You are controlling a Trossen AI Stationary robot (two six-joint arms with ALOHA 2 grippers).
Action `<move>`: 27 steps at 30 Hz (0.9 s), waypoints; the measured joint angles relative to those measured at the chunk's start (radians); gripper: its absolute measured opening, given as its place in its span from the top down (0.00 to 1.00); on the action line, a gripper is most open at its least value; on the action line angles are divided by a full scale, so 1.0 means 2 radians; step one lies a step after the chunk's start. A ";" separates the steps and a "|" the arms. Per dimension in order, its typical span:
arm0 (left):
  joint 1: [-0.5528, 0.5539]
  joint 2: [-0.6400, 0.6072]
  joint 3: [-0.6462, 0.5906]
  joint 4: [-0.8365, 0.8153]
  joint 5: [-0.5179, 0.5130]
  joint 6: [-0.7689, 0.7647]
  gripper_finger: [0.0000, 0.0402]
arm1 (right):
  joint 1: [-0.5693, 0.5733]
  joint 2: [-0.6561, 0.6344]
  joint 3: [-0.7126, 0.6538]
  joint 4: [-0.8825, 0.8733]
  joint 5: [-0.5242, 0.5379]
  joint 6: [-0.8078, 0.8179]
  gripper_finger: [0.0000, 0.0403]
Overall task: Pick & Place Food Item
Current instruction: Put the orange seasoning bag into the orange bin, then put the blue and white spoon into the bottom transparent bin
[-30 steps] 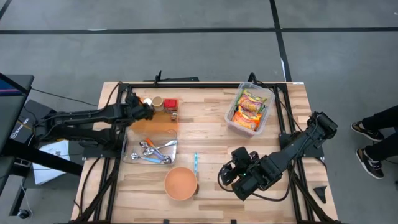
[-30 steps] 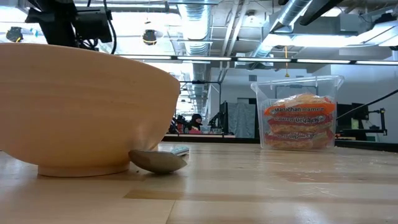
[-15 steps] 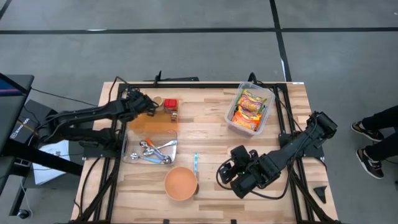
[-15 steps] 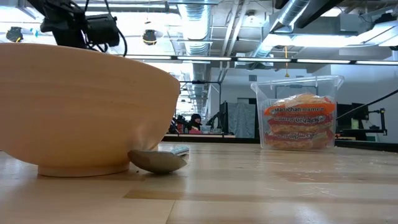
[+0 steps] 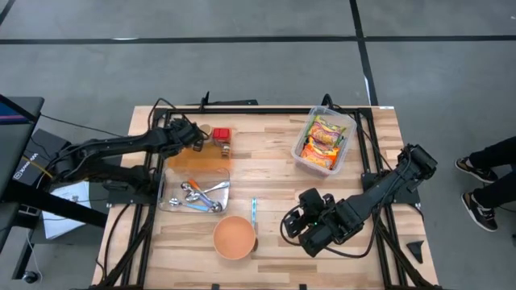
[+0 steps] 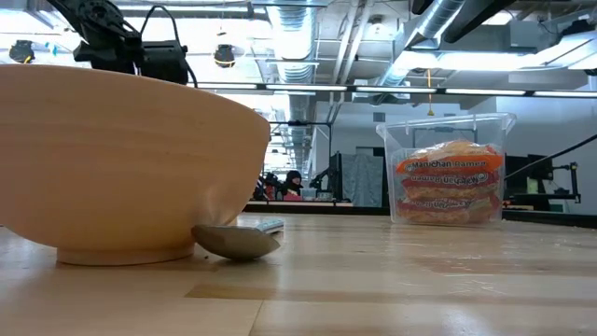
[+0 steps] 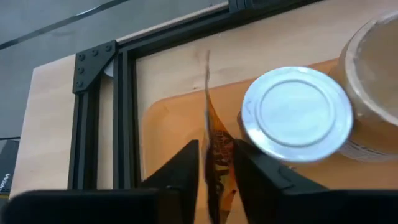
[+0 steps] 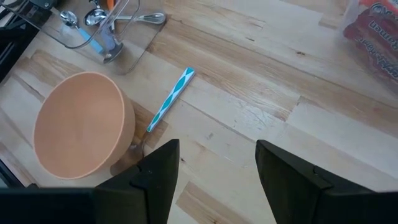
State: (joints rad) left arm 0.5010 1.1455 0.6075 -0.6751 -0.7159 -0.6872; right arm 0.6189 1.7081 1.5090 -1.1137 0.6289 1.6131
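Nearest, at the bottom centre of the high view, the tan bowl (image 5: 235, 238) stands on the wooden surface (image 5: 266, 169), with a blue-handled spoon (image 5: 254, 211) just beside it on the right. The right hand (image 8: 214, 155) waits at the lower right of that view. Its fingers are wide apart and nothing is between them.

Further up on the left lies a clear tray (image 5: 171, 201) with metal spoons in it, and above it an orange tray (image 7: 168, 124). The left hand (image 7: 216, 163) hangs over this orange tray, at the upper left of the surface. A thin orange packet (image 7: 216, 146), standing on its edge, sits between its two fingers. They are only a little apart, and I cannot tell if they press the packet or have let it go. Just beside it are a silver-lidded can (image 7: 297, 115) and a brown can (image 7: 379, 74).

I judge this to be the place step for the packet. The next move calls for a wider opening of the fingers first, then a retreat that does not knock the cans.

Farthest to the right, the clear container (image 6: 451, 177) holds noodle packs whose label seems to read "Maruchan ramen". The print on the packet is not readable.
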 joint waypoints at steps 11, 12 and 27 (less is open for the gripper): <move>-0.016 -0.091 0.000 0.002 0.004 0.001 0.54 | 0.000 0.000 0.000 0.001 0.000 -0.006 0.49; -0.018 -0.103 0.000 0.001 0.006 0.001 0.53 | 0.000 0.000 0.000 0.002 0.000 -0.006 0.49; -0.106 -0.211 0.000 0.095 0.110 0.066 0.56 | 0.000 0.000 0.000 0.002 0.000 -0.008 0.49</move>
State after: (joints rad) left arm 0.2894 0.7234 0.6083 -0.4843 -0.4962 -0.5561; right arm 0.6185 1.7084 1.5089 -1.1099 0.6289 1.5970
